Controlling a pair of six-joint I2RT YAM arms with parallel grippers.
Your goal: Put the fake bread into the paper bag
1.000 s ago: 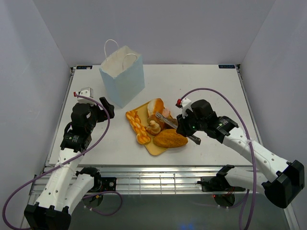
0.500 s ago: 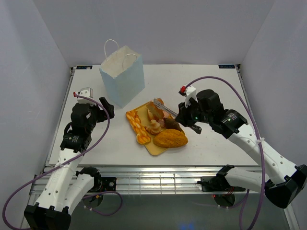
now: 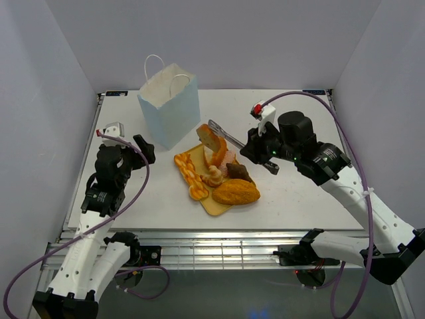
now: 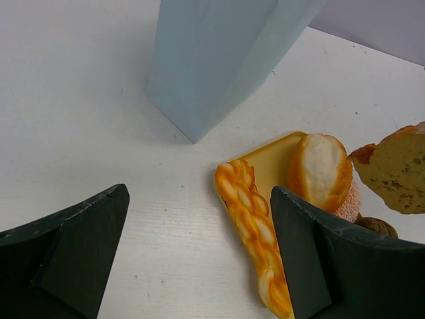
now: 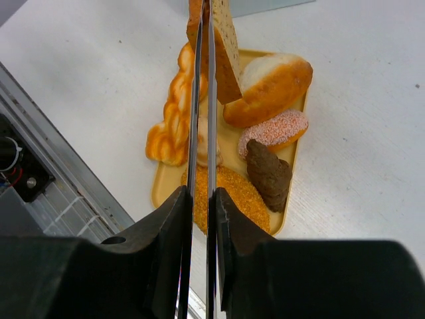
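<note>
One bread slice (image 3: 208, 137) hangs in the metal tongs (image 3: 231, 139), lifted above the far edge of the yellow tray (image 3: 214, 205). Your right tool (image 3: 254, 153) is clamped on these tongs. Other fake bread pieces (image 3: 236, 193) lie on the tray. The paper bag (image 3: 171, 109) stands upright on the counter (image 3: 299, 199), near the tray's far-left side. Your left tool (image 4: 199, 199), left of the tray, has its jaws wide apart, holding nothing.

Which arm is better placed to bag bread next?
Right. The right gripper clamps the tongs, which pinch a bread slice raised near the paper bag; the left gripper is open, empty.
</note>
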